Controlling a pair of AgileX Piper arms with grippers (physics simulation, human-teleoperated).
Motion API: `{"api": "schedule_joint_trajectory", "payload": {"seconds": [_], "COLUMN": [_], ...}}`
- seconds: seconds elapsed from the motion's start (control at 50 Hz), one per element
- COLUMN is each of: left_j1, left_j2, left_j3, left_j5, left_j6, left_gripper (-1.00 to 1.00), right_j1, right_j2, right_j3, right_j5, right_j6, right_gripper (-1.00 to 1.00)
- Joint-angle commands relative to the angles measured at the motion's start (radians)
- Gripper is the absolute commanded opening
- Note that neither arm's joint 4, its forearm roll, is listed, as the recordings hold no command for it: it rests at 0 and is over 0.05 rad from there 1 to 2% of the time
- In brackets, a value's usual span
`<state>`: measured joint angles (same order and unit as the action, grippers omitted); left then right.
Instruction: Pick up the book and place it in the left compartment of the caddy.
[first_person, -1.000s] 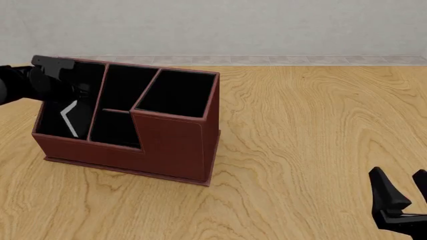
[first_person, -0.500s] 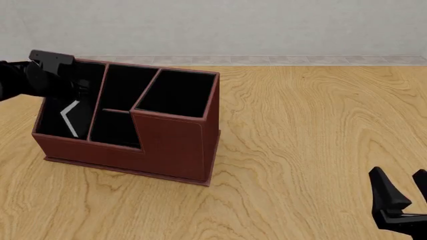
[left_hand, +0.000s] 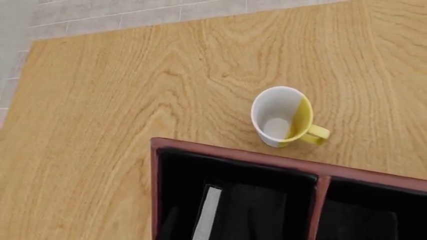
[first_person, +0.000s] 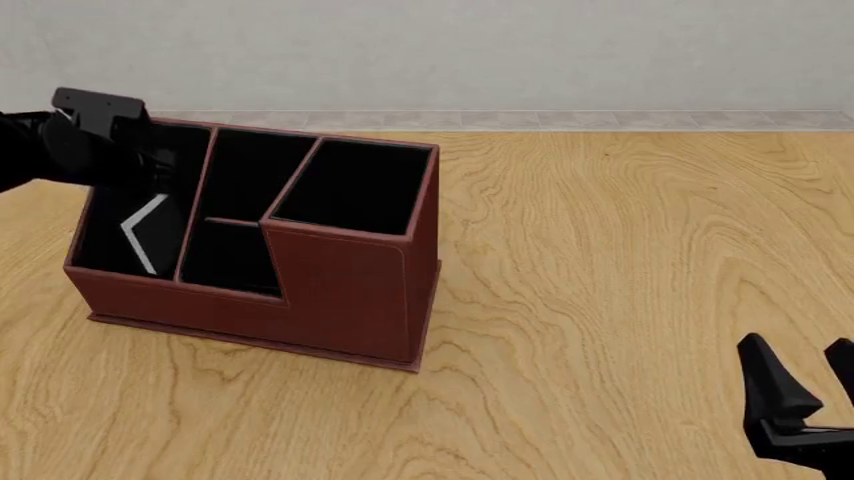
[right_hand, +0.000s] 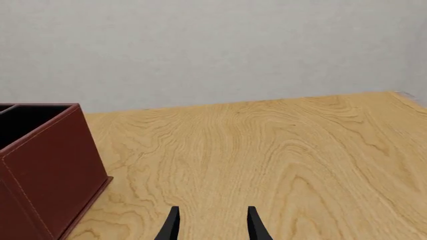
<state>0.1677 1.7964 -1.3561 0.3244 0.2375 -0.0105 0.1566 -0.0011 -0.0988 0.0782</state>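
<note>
The book (first_person: 143, 235) leans inside the caddy's (first_person: 347, 290) left compartment (first_person: 120, 240); the left gripper's (first_person: 140, 160) jaw state I cannot tell. It should lift straight up, clear of the rim. The right gripper (right_hand: 212, 225) rests apart.

Left arm (first_person: 60, 150): cut off by the front view's left edge; its pincer's fingertips are lost against the black lining behind the caddy (first_person: 340, 290) rim, so their spread cannot be told. Both fingers show only faintly in the left wrist view.

Book (first_person: 140, 232): only white page edges show as a bent strip; black cover merges with the left compartment (first_person: 114, 245) lining. In the left wrist view its lower end runs off the frame.

Caddy: near part cropped in the left wrist view; mostly out of frame in the right wrist view.

Right pincer (first_person: 811, 372): base cut by the front view's bottom corner.

Mug (left_hand: 283, 117): hidden behind the caddy in the front view.
</note>
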Motion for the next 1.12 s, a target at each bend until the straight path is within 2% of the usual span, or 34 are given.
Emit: {"api": "schedule_joint_trajectory", "payload": {"seconds": [0.02,0.68,1.12], "left_j1": [-0.003,-0.015,-0.018], "left_j2": [-0.021,-0.101,-0.176], "left_j3": [-0.003,-0.059,-0.136], "left_j5": [0.013,0.091,0.171], "left_j6": [0.000,0.001,0.011], "left_gripper": [1.00,1.00,1.00], "right_j1": [0.002,0.005,0.003], "right_j2": [0.003,0.016,0.006], "right_j3": [0.000,0.000,0.000], "right_j5": [-0.002,-0.011,-0.002], "right_j6": [0.000,0.000,-0.002], "right_gripper": [1.00,1.00,1.00]}}
